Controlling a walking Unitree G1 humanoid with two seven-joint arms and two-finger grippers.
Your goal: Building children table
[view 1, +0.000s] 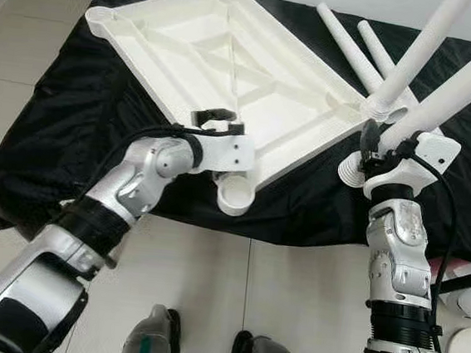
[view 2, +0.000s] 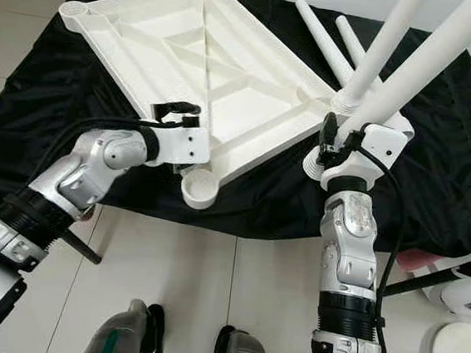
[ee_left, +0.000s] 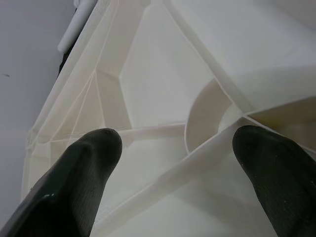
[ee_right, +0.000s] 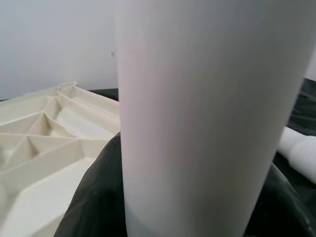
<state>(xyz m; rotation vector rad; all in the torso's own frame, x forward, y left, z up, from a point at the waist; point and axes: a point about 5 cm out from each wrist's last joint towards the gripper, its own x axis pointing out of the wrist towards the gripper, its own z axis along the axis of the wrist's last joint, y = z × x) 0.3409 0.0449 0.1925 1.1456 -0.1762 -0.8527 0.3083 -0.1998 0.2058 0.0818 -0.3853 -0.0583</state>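
Tabletop (view 1: pixel 229 67), a white ribbed plastic panel, lies upside down across the upper centre of the head views on a black cloth (view 1: pixel 48 125) that covers a low surface. That leaves its corner sockets facing up to take legs. One installed leg (view 1: pixel 414 52) already stands in the right-hand corner socket (view 1: pixel 381 107), rising toward the upper right of the frame. Two loose legs (view 1: pixel 352 50) lie on the cloth beyond it, near the top edge.

A held leg (view 1: pixel 470 78) slants up out of the right gripper (view 1: pixel 371 150), which is clamped around its lower end; the threaded end (view 1: pixel 350 169) points down beside the panel's right corner, probably awaiting a free socket. The empty near socket (view 1: pixel 235 195) lies just inside the cloth's front edge at lower centre.

Just behind that socket, the left gripper (view 1: pixel 216 118) rests over the panel's near rim, its fingers (ee_left: pixel 79 173) spread apart astride a rib, apparently to steady the panel.
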